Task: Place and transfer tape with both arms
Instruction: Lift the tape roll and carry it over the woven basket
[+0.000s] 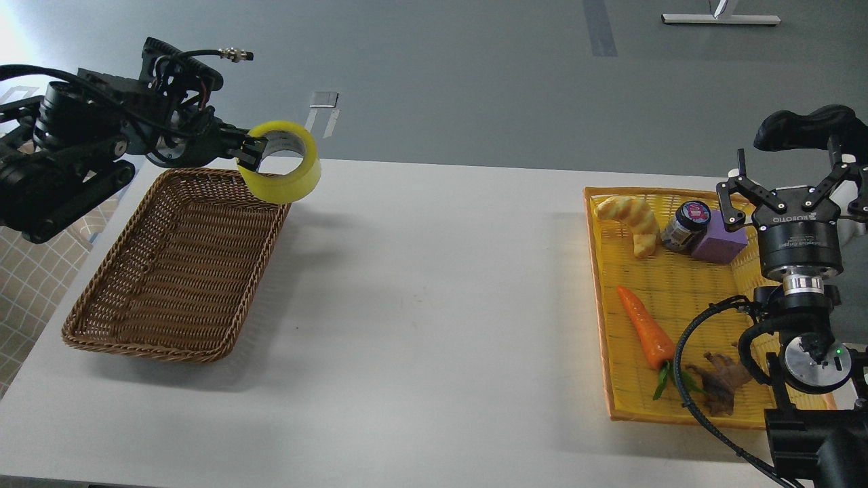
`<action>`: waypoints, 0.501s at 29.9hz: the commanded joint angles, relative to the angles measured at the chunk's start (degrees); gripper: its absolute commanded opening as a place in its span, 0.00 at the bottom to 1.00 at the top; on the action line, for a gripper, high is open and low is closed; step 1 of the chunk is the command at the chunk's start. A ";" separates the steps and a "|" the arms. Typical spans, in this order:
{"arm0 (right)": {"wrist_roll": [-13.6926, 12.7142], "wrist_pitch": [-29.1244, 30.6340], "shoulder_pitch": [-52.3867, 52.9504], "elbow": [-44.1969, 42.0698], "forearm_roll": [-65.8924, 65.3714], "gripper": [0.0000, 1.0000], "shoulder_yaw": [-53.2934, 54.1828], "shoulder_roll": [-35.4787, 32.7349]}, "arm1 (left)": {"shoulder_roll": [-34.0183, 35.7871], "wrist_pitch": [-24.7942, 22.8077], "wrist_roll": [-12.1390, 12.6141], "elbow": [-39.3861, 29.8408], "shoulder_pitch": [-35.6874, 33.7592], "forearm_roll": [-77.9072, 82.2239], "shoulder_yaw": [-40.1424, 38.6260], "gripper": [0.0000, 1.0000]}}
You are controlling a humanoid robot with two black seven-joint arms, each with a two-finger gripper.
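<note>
Over white table (420, 305) | left tool (249, 152) grips tape (281, 173) | grey floor (475, 81)

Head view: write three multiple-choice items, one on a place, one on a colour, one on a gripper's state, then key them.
1. Where is the tape?
A. lying in the yellow tray
B. held up at the brown basket's far right corner
C. flat on the bare table

2. What colour is the block beside the jar?
A. purple
B. green
C. red

3. How does the right gripper stand?
A. shut on the carrot
B. shut on the jar
C. open, holding nothing

Key:
1 B, the left gripper grips the roll's wall above the brown basket.
2 A, the block by the jar is purple.
3 C, the right gripper has its fingers spread over the yellow tray, with the carrot untouched.
</note>
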 commanded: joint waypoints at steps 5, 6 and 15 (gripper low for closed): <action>0.00 0.00 0.08 0.00 0.00 1.00 -0.09 0.07 | 4.05 0.00 0.01 0.02 2.41 -0.13 1.07 0.00; 0.00 0.00 0.16 0.00 0.00 1.00 -0.09 0.07 | 4.66 0.05 0.01 0.02 3.19 -0.13 1.07 0.00; 0.00 0.00 0.43 -0.09 0.00 1.00 -0.18 0.16 | 7.57 1.90 0.00 0.37 6.89 -0.74 1.07 0.00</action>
